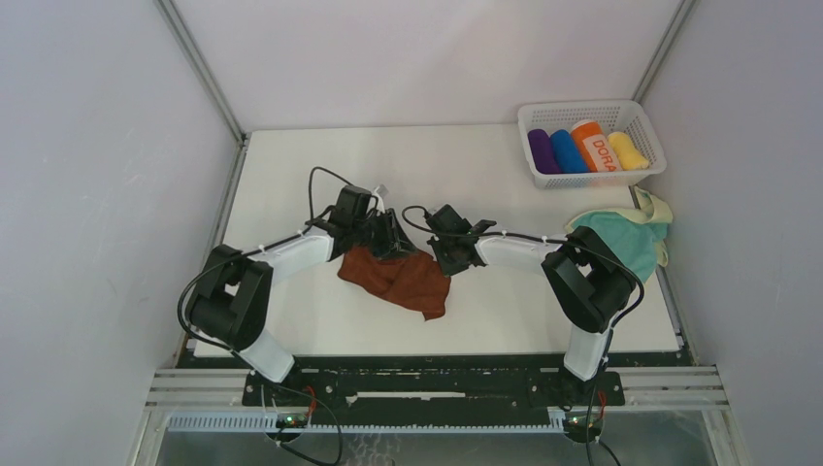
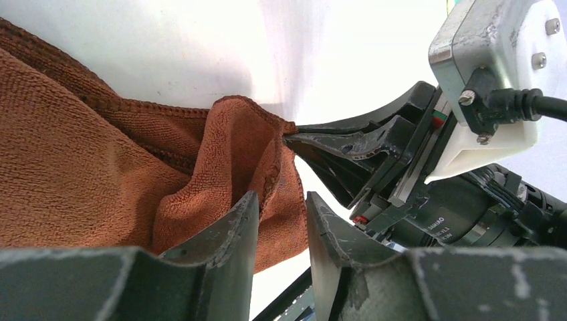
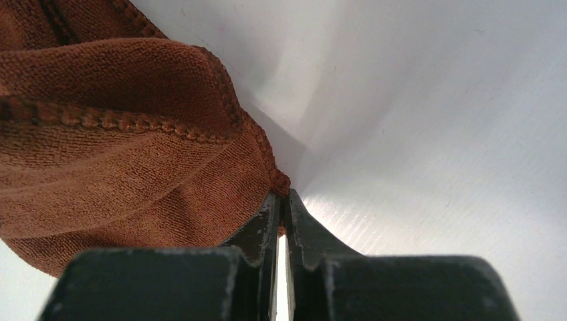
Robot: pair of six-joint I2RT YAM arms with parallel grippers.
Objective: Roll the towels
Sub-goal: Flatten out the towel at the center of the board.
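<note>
Looking down from above, we see the rust-brown towel (image 1: 398, 280) lying crumpled and unrolled near the middle of the worktop (image 1: 543, 320), with both arms reaching in over its far edge. Our right hand (image 3: 282, 200) is clenched on the towel's hemmed corner. In its wrist view the two fingers (image 3: 259, 229) meet with only a sliver of light between them, and the stitched edge is nipped at their tips. The left wrist view shows the same pinch from the side, the corner pulled to a point against the pale worktop.

Our left hand (image 2: 281, 197) sits just beside it, fingers apart, with a raised fold of the brown cloth standing in the gap. The cloth touches one finger, while a thin pale strip shows between it and the other, so we read this hand as released rather than squeezing. The two hands are close together along the towel's far side.

The teal towel (image 1: 621, 243) lies in a loose heap at the right edge of the worktop. Its pale yellow-cream side shows along the far and outer border, and the right arm's elbow hides part of it. Just beyond it, at the far right corner, stands a white basket (image 1: 592, 178). It holds a purple roll (image 1: 542, 150), a blue roll (image 1: 568, 150), an orange roll (image 1: 595, 144) lettered "DORA" and a yellow roll (image 1: 628, 150), side by side.
</note>
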